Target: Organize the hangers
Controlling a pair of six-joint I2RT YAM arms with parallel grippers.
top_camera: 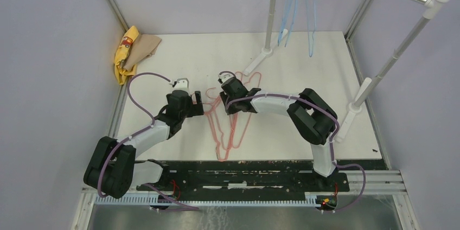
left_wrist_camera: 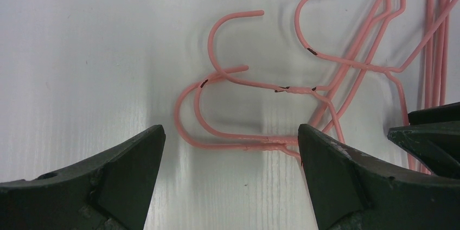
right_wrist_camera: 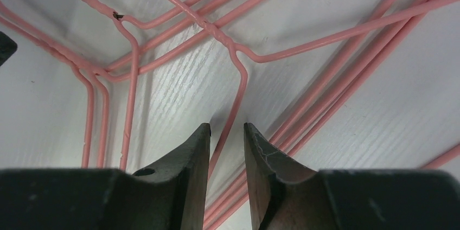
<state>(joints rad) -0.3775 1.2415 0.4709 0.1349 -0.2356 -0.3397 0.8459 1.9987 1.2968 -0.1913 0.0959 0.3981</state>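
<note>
We note white table (top_camera: pixel 179 56): pink hangers (top_camera: pixel 230 132) heaped mid-table, reaching toward near edge; yellow-tan cloth (top_camera: pixel 133 51) in far left corner; rack feet (top_camera: pixel 259 63) by far and right edges.

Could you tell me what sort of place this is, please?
Likely a robotics lab test cell: plain walls enclose a white table, two robot arms are bolted at its near edge, and a clothes rack holds light blue hangers.

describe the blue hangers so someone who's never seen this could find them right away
Find the white table and look along its far edge, right of the middle, where a rack pole stands upright. The blue hangers dangle beside it, off the table; the pink hangers lie flat between the arms.
</note>
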